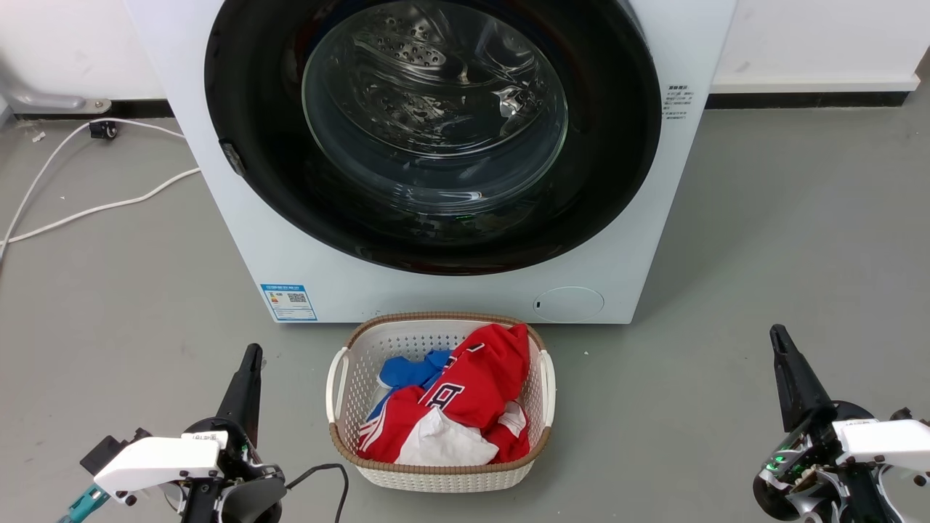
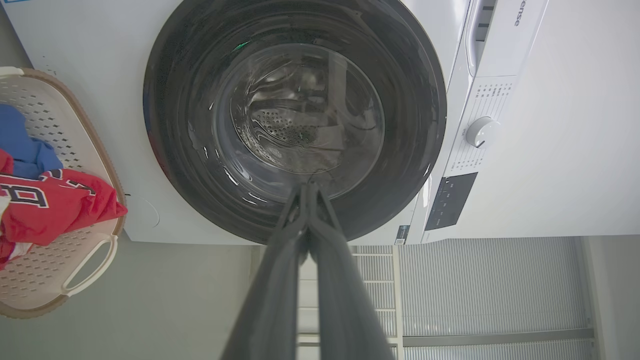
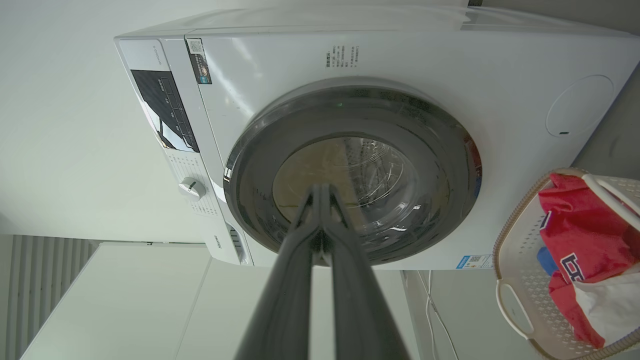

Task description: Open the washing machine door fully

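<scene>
Large round glossy black washing machine door [image 1: 434, 123] with bulging clear glass centre, shut flush in the front of the boxy white washer [image 1: 218, 240], facing the head camera, no long axis. Just before it on the grey floor [image 1: 726, 254], a white perforated plastic basket [image 1: 354, 407] holding a crumpled red jersey [image 1: 483, 378], blue cloth [image 1: 410, 370] and white cloth [image 1: 443, 443]. Low at either side, well apart from the door, left claw [image 1: 251, 357] and right claw [image 1: 779, 338], each clenched tight on nothing.

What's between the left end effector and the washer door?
Head view: from left end effector to washing machine door, bare grey floor, then white washer front; basket sits aside.
</scene>
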You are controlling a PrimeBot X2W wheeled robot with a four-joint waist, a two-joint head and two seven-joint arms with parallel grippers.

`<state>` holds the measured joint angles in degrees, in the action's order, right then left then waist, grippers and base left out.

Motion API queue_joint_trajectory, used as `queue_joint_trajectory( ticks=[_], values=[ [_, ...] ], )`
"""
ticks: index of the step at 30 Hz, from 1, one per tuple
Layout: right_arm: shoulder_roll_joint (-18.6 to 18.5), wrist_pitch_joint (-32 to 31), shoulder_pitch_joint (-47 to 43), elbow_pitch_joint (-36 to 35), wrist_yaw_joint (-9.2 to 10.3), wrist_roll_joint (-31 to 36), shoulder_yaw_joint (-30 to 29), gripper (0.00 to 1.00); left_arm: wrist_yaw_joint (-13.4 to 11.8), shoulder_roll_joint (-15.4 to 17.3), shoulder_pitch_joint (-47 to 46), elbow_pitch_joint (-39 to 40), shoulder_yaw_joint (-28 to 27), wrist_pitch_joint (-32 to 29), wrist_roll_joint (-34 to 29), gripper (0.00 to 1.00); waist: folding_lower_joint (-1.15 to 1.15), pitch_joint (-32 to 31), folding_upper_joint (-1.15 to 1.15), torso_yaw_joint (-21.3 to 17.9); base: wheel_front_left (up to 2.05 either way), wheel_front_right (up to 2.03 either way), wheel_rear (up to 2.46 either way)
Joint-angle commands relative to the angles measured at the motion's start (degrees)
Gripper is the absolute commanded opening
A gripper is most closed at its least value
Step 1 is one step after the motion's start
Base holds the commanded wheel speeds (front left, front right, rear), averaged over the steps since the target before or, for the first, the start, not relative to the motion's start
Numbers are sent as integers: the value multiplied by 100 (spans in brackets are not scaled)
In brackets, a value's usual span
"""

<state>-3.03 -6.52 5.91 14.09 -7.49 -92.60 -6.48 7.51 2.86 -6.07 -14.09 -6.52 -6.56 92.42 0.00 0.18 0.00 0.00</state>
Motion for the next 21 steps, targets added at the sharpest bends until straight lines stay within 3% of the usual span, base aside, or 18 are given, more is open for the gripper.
queue_joint_trajectory(
  ticks=[1,16,17,21],
  values=[
    [16,-18,75,9,0,40,-7,0,15,-3,-41,0,-7,-13,0,0,0,0,0,0,0,0,0],
    [17,-19,75,9,-1,37,-8,0,15,-3,-41,0,-7,-13,0,0,0,0,0,0,0,0,0],
    [1,-1,0,0,1,6,-1,100,0,0,0,1,0,1,0,100,0,0,0,0,0,0,0],
    [11,15,-156,168,3,8,12,100,-2,-23,159,-168,27,18,-3,100,0,1,0,0,0,0,0]
  ],
)
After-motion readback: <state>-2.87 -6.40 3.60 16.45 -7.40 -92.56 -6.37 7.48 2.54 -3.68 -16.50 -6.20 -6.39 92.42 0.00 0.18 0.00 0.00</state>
